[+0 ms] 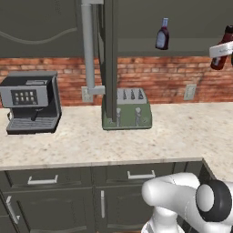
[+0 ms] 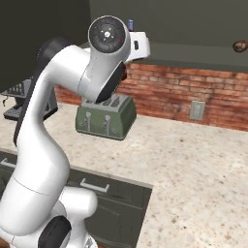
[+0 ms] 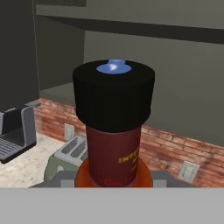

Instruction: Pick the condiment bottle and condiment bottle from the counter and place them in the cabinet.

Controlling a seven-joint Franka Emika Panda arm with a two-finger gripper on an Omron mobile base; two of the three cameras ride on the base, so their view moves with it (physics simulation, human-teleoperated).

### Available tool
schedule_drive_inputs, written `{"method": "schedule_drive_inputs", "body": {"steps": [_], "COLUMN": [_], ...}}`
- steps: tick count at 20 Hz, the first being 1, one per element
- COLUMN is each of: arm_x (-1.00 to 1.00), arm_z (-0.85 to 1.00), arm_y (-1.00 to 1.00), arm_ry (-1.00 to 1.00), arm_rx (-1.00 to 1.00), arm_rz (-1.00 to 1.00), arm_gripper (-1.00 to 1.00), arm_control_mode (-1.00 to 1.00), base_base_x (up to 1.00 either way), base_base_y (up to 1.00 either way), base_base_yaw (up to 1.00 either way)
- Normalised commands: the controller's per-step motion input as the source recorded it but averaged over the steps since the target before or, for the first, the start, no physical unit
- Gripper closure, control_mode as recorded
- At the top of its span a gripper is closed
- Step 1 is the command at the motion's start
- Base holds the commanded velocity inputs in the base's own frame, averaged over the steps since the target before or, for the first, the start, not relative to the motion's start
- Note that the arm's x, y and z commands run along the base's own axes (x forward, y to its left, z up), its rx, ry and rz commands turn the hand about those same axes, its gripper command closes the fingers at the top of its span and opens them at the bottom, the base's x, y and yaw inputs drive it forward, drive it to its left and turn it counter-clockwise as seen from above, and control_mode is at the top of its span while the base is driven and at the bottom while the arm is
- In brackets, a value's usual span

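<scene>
One condiment bottle (image 1: 162, 34), dark red with a blue cap, stands inside the open upper cabinet (image 1: 136, 45). The other condiment bottle (image 1: 219, 62), dark red with a black cap, hangs tilted at cabinet height at the far right, and my gripper (image 1: 221, 50) is shut on its body. In the hand view this held bottle (image 3: 113, 148) rises right in front of the camera, between the fingers of my gripper (image 3: 113, 181). The blue cap (image 3: 113, 67) of the shelved bottle peeks over its black lid. The white hand (image 2: 138, 46) sticks out behind the arm's upper joint.
A green toaster (image 1: 126, 109) stands on the speckled counter (image 1: 182, 132) below the cabinet. A coffee machine (image 1: 32, 102) sits at the left. The open cabinet door (image 1: 109, 59) hangs edge-on above the toaster. Wall outlets dot the brick backsplash (image 1: 189, 91).
</scene>
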Motion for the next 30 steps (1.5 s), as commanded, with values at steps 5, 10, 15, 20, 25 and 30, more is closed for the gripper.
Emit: {"method": "schedule_drive_inputs", "body": {"steps": [5,10,15,20,25,30], "arm_x": [0.24,0.20,0.15,0.18,0.25,0.27], "arm_z": [0.05,0.05,0.02,0.00,0.00,0.00], "arm_y": [-0.05,-0.06,-0.07,-0.06,-0.07,-0.06], "arm_ry": [0.00,0.00,0.00,0.00,0.00,0.00], "arm_rx": [0.00,0.00,0.00,0.00,0.00,0.00], "arm_rz": [0.00,0.00,0.00,0.00,0.00,0.00], "arm_gripper": [1.00,1.00,1.00,1.00,1.00,1.00], "arm_control_mode": [-1.00,-1.00,-1.00,-1.00,-1.00,-1.00], "base_base_x": [0.00,0.00,0.00,0.00,0.00,0.00], "base_base_y": [0.00,0.00,0.00,0.00,0.00,0.00], "base_base_yaw": [0.00,0.00,0.00,0.00,0.00,0.00]}}
